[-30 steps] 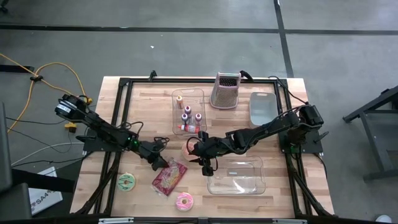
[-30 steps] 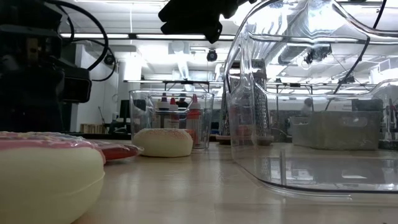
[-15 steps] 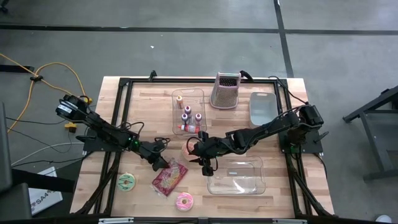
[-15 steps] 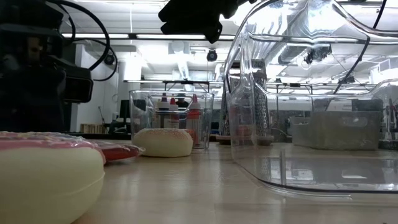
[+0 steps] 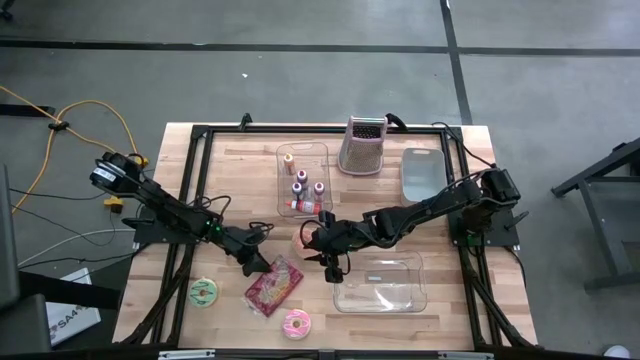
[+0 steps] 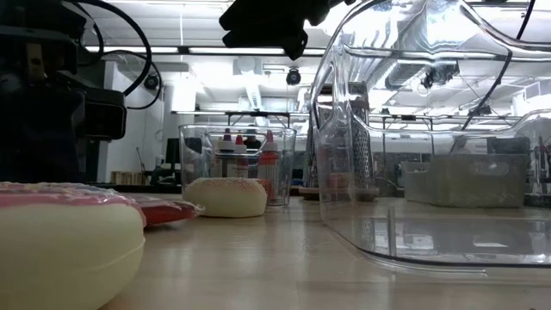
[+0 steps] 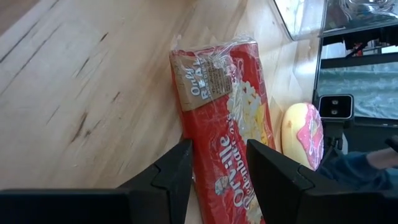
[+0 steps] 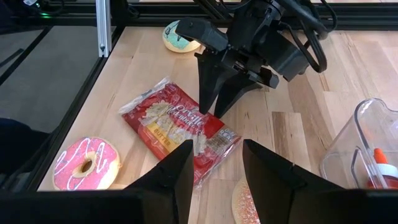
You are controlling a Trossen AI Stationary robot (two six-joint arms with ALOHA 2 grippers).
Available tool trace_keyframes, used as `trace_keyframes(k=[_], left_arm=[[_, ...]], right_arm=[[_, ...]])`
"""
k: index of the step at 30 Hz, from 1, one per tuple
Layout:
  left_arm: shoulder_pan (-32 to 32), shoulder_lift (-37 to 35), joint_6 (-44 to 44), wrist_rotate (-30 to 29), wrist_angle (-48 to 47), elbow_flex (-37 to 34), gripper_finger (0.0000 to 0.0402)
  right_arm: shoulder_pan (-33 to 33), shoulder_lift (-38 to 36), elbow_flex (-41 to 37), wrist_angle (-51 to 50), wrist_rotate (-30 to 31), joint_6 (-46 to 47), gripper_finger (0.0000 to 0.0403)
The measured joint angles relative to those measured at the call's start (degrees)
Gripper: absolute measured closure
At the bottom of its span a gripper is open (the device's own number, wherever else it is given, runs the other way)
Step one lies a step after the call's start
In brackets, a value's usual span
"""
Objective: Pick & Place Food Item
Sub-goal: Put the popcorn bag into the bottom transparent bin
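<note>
Right wrist view: left pincer (image 8: 211,112) (fingers parted) straddles popcorn packet's (image 8: 177,127) edge.

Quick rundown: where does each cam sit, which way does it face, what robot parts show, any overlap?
High: overhead, straight down; both arms.
Low: table height, facing the clear bin; dark arm parts above.
Left wrist: past its open fingers onto the popcorn bag.
Right wrist: own fingers, left end effector at the bag.
Shared: popcorn bag, pink donut.
</note>
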Motion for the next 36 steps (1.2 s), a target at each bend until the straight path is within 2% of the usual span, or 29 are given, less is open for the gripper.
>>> trace_keyframes(k=[10,18,22,28,36], left_arm=[[0.0,0.0,0.1,0.6,-0.2,0.0,0.0256],[0.2,-0.1,0.0,0.7,-0.2,0.0,0.0256],[0.6,-0.1,-0.2,1.0,-0.1,0.0,0.0256],[0.7,-0.1,-0.3,1.1,0.1,0.0,0.0256],[0.7,-0.1,-0.1,1.5,0.6,0.0,0.0256]], right_arm=[[0.0,0.0,0.0,0.1,0.0,0.0,0.0277],[0.1,0.0,0.0,6.6,-0.5,4.4,0.0277],[0.1,0.0,0.0,9.9,-2.7,4.6,0.0277],[0.5,0.0,0.0,11.6,-9.4,2.5,0.0277],[3.8,0.0,1.2,13.3,-8.7,-1.1,0.0277]])
